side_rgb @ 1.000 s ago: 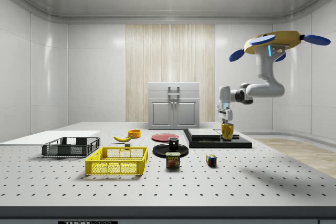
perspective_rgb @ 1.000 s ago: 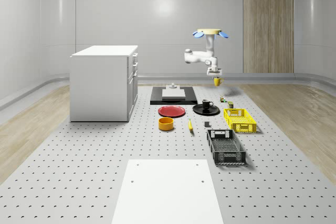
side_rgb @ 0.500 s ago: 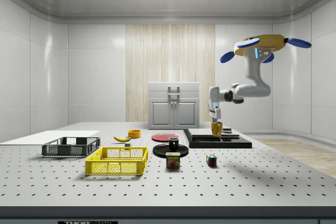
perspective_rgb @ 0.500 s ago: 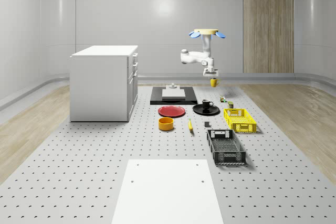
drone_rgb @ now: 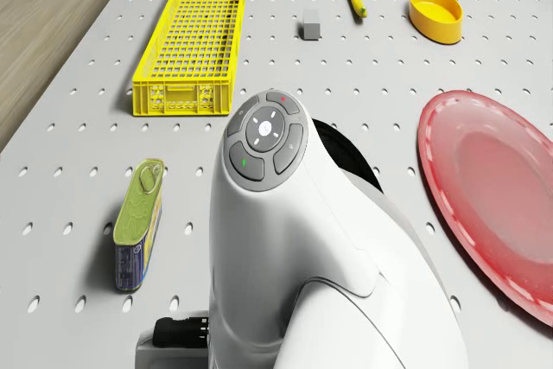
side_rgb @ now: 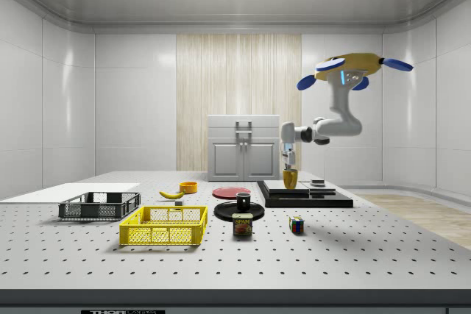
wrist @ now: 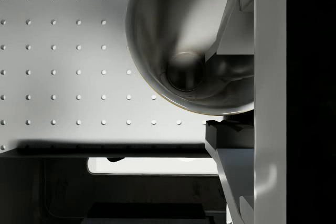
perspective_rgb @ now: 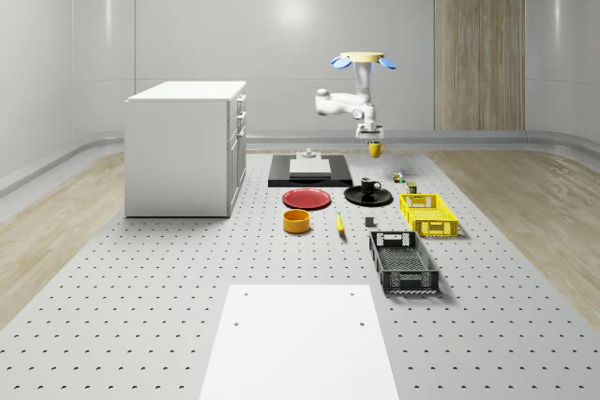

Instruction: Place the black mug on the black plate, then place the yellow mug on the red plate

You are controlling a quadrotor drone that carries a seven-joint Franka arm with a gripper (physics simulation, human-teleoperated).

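The yellow mug hangs in the air with my gripper shut on its rim. It is just beyond the black plate, beside the dark platform. In the side view the yellow mug hangs under the gripper, and the drone hovers above and to the right. The black mug stands upright on the black plate. To that plate's left in the whole-scene view lies the red plate, bare. The wrist view looks into the mug's grey inside. The red plate lies beside the arm in the drone view.
A spam can and a colour cube lie near the black plate. A yellow crate, a black crate, a banana and a yellow bowl sit nearer the front. A white cabinet stands on the left.
The drone, arm and held yellow mug have shifted to the left in both fixed views, toward the plates. The mug stays in the grip. Nothing on the table has moved.
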